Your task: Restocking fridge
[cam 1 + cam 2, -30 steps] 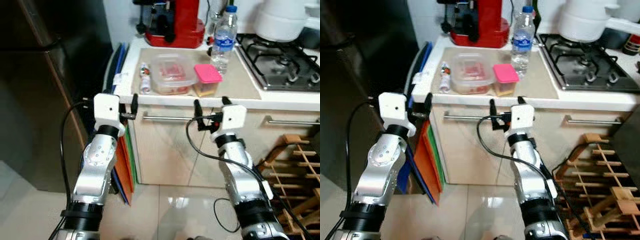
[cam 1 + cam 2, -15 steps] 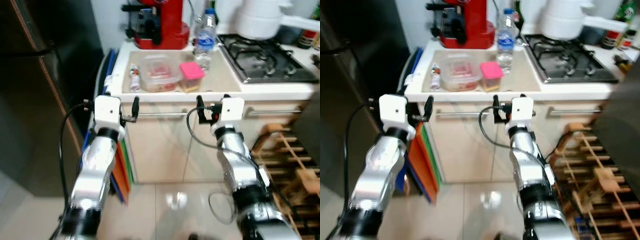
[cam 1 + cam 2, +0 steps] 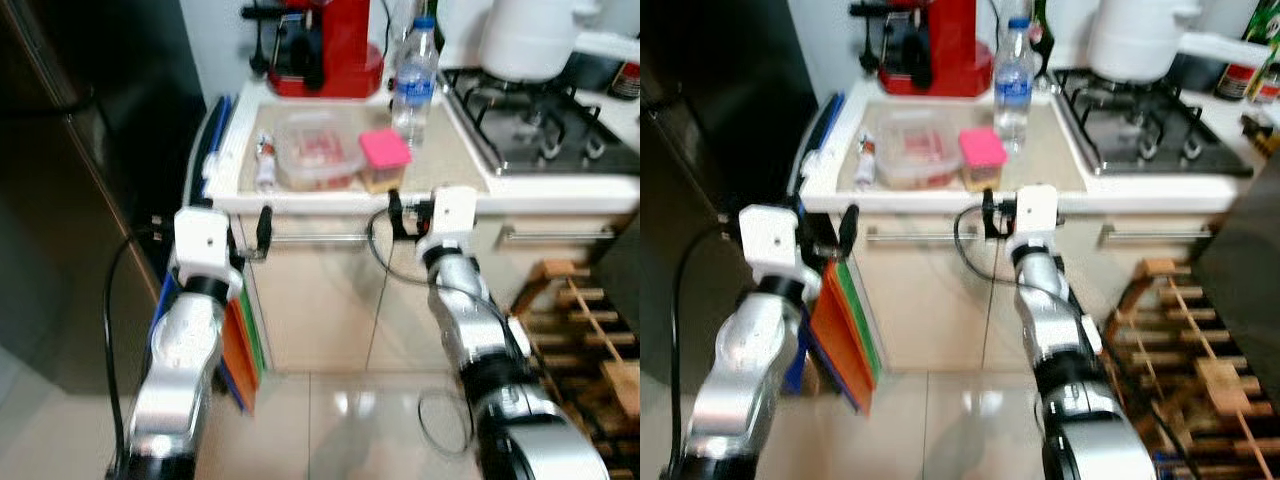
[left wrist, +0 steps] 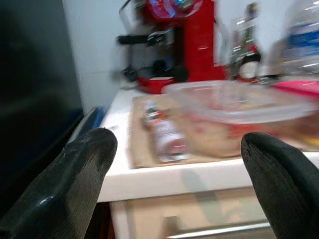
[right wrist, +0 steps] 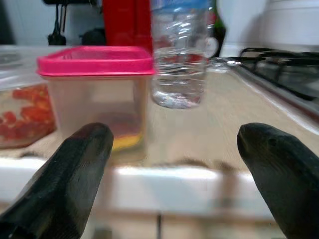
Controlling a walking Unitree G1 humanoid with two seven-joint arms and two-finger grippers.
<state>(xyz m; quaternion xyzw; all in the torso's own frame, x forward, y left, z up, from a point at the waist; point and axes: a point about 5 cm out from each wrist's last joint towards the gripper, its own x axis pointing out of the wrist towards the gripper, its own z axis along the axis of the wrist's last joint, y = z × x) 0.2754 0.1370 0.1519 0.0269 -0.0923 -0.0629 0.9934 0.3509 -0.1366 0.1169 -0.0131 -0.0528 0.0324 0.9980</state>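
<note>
My left gripper (image 3: 250, 232) and right gripper (image 3: 410, 213) hover spread and empty before the counter edge (image 3: 330, 203). On the counter: one small bottle (image 3: 265, 163), one clear container (image 3: 318, 150), one pink-lidded tub (image 3: 384, 159), one water bottle (image 3: 414, 82).

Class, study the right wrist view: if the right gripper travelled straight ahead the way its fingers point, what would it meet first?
Probably the worktop edge. Above it, the pink-lidded container and the water bottle stand ahead of the open right gripper; depth is unclear.
</note>
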